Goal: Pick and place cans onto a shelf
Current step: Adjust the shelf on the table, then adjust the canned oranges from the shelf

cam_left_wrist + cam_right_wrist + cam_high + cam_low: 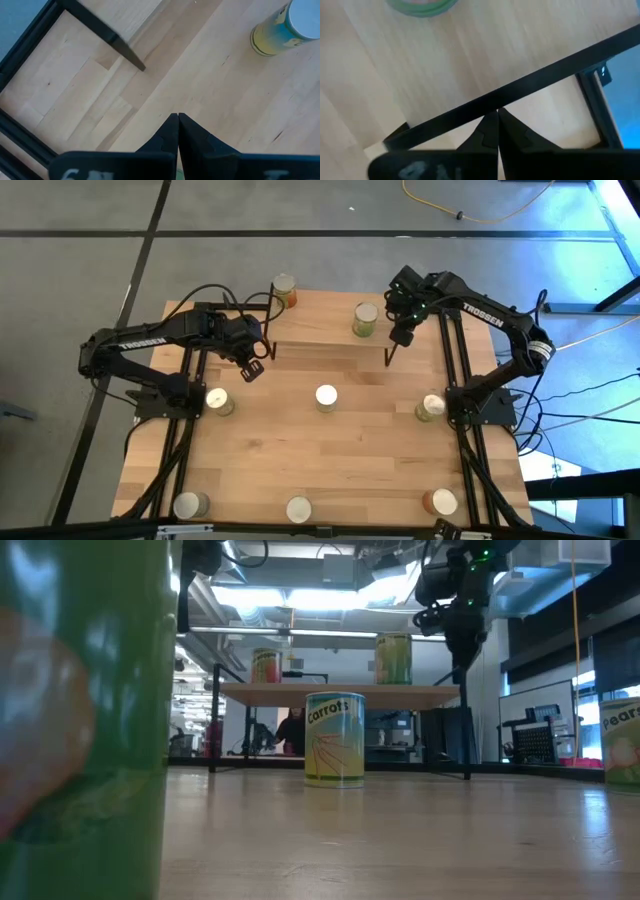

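1. High view: eight cans are counted. Two stand on the shelf (330, 330) top board, one with an orange label (284, 288) at the far left and a green one (365, 318) toward the right.
2. Six cans are left on the table (260, 450): one at centre (326, 397), one at the left (218, 400), one at the right (431, 407), and three along the near edge (191, 505), (299, 509), (441, 502).
3. Left gripper (254, 365) is held over the table, just off the shelf's left end. Left wrist view: its fingers (170, 131) are pressed together with nothing between them.
4. Right gripper (402, 335) is held at the shelf's right end, just beside the green can. Right wrist view: its fingers (491, 131) are likewise clenched and empty, above a black frame bar (530, 90).
5. Low view: the centre can is labelled "Carrots" and stands upright in front of the shelf.
6. Handling, judged: the cans are taken to be rigid, smooth-sided and possibly heavy if full; slipping is a risk. Crushing is not expected.
7. Grasp, judged: a can is best taken across its body at mid-height, jaws opened wide beforehand, and kept upright.
8. Progress, judged: two of eight are placed.
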